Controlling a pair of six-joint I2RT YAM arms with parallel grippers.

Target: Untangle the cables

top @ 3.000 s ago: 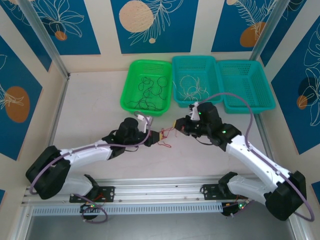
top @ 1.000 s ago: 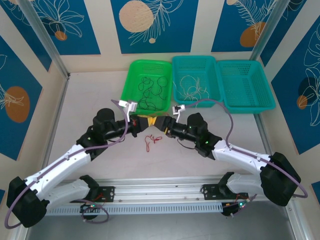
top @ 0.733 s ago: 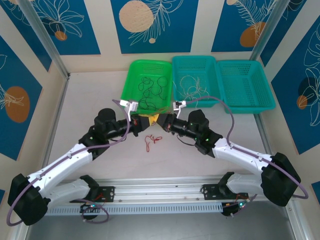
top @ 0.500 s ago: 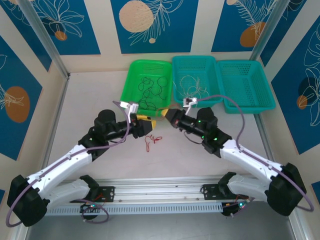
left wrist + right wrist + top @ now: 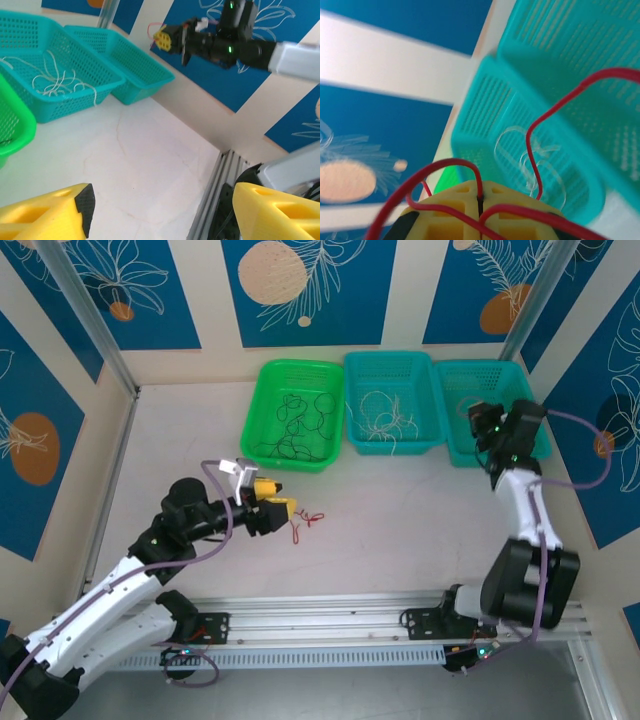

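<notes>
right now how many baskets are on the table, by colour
green basket: 1
teal baskets: 2
total: 3

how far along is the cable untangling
Done: black cables lie in the green basket, white cables in the middle teal basket. In hand: the right gripper pinches a red cable above the right teal basket. Left: a red tangle on the table by the open left gripper.
</notes>
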